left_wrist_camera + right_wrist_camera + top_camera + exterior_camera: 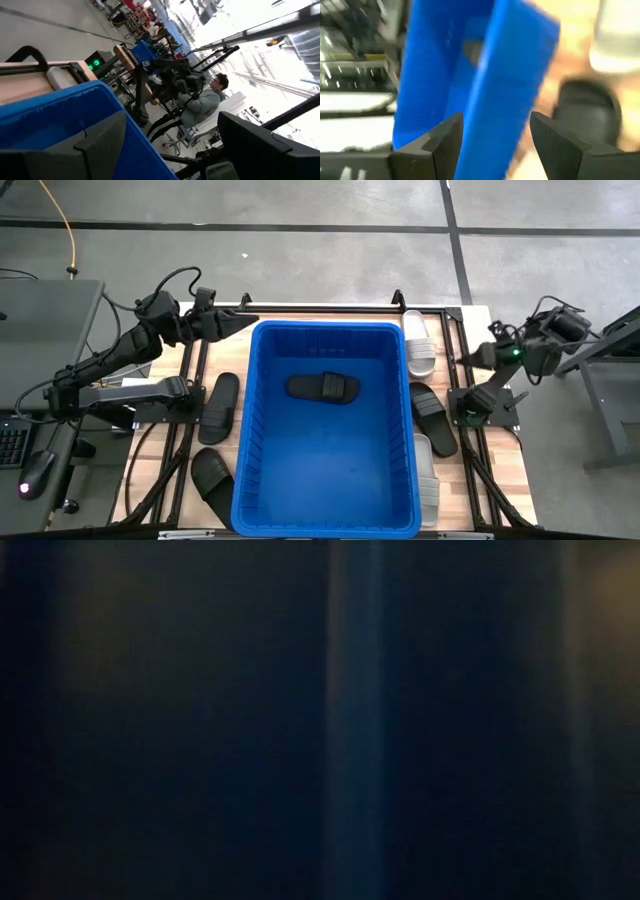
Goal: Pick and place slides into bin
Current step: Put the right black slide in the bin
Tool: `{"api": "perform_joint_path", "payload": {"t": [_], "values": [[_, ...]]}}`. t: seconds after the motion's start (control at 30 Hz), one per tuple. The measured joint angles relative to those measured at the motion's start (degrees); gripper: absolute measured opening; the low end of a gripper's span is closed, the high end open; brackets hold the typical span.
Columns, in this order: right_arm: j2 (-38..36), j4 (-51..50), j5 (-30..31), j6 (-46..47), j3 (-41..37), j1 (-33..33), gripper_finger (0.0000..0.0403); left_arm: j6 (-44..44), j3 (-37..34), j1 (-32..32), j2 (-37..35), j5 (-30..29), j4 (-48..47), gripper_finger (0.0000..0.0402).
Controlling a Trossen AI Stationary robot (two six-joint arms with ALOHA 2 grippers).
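The blue bin (325,430) stands in the middle of the table, with one black slide (323,387) lying on its floor. More slides lie flat on the table: two black ones (220,408) (212,475) left of the bin, and a white one (418,343), a black one (433,418) and another white one (425,475) on its right. My left gripper (240,322) (171,115) hovers open and empty at the bin's far left corner. My right gripper (472,360) (496,117) is open and empty above the table's right side, facing the bin's wall (495,85) and the black slide (585,110).
Black frame rails (185,430) run along both sides of the bin. The low view is filled by the bin's dark blue wall (350,720). A person (210,97) sits beyond the table among other equipment.
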Motion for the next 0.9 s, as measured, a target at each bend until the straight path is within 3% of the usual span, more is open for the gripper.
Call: {"api": "perform_joint_path", "payload": {"t": [0.1,0.3,0.37,0.47,0.57,0.9], "values": [[0.16,0.1,-6.03,2.99,-2.78,0.0,0.022,-0.21,-0.05,0.0,0.86,-0.32,-0.21,0.0303],[0.65,0.58,-32.75,14.87,-14.14,0.02,0.022,-0.12,-0.02,0.0,1.14,-0.29,-0.22,0.0303],[0.74,2.13,-37.16,18.76,-18.97,0.02,0.022,0.04,-0.02,0.0,1.1,-0.29,-0.15,0.0303],[2.23,6.97,-36.25,23.5,-21.93,0.02,0.022,0.06,-0.02,0.0,1.07,-0.28,-0.17,0.0303],[4.48,10.73,-27.83,23.18,-21.38,-0.05,0.0221,0.19,-0.02,0.0,1.05,0.41,-0.11,0.0303],[14.65,10.58,-28.04,25.48,-21.34,-2.13,0.0218,-0.01,-0.02,0.0,0.95,3.43,0.11,0.0303]]}}
